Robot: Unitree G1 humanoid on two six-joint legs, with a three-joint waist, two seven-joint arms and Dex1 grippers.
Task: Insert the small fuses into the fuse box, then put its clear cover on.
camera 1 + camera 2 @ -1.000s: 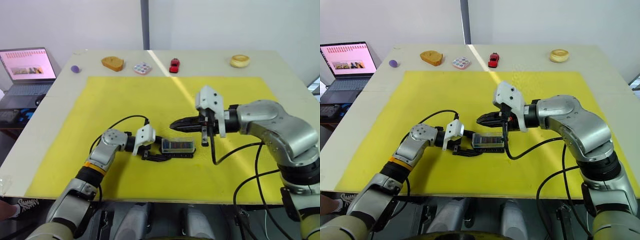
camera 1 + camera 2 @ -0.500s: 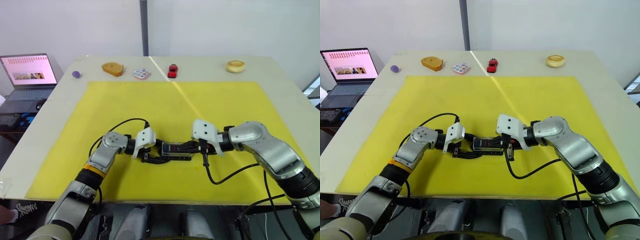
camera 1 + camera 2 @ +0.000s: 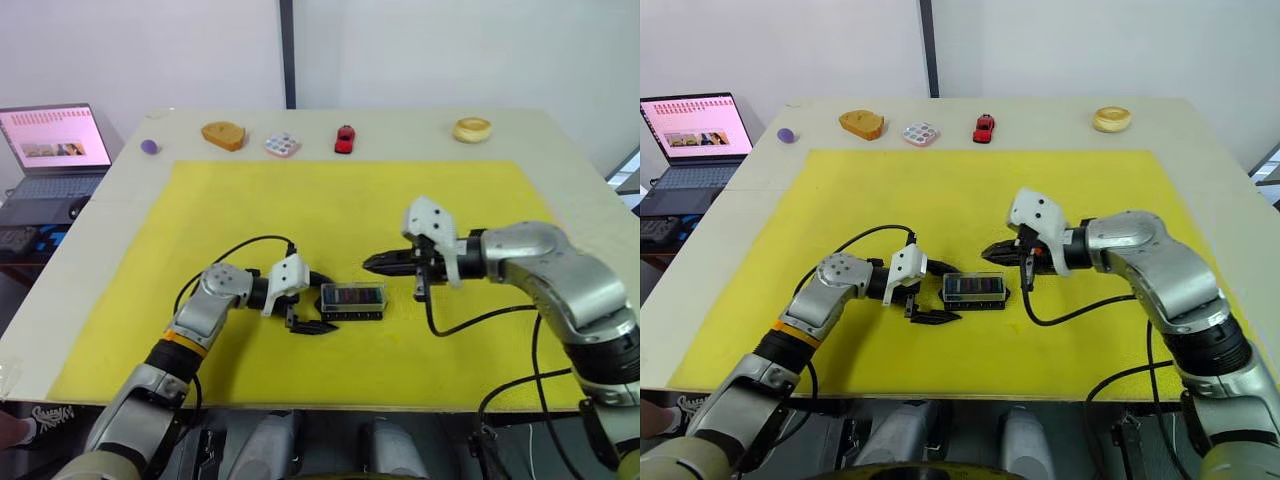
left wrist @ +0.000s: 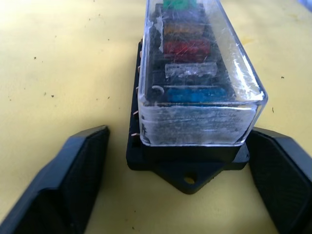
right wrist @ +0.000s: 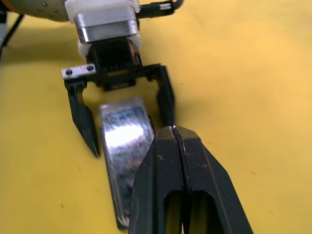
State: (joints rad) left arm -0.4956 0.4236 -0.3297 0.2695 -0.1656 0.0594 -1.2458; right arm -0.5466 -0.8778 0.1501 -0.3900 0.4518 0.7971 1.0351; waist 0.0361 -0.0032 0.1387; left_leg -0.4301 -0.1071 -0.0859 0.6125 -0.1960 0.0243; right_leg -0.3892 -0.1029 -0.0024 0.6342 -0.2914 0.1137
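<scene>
The fuse box (image 3: 352, 298) lies on the yellow mat, a black block with the clear cover (image 4: 195, 63) sitting on top of it. Through the cover I see the small fuses (image 4: 187, 48) in their slots: green, orange, red, grey and blue. My left gripper (image 3: 318, 302) is open at the box's left end. Its fingers (image 4: 73, 180) stand on either side of the box and one is against it. My right gripper (image 3: 375, 264) is shut and empty. It hovers just above and behind the box's right end.
Along the table's far edge stand a purple ball (image 3: 150, 147), a brown block (image 3: 224, 134), a dotted disc (image 3: 283, 146), a red toy car (image 3: 344, 139) and a tan ring (image 3: 472, 129). A laptop (image 3: 55, 140) sits off the table's left side. Cables trail from both wrists.
My right gripper came down onto the cover half a second ago and has since lifted away to the right. My left gripper has opened wider. The camera shifted.
</scene>
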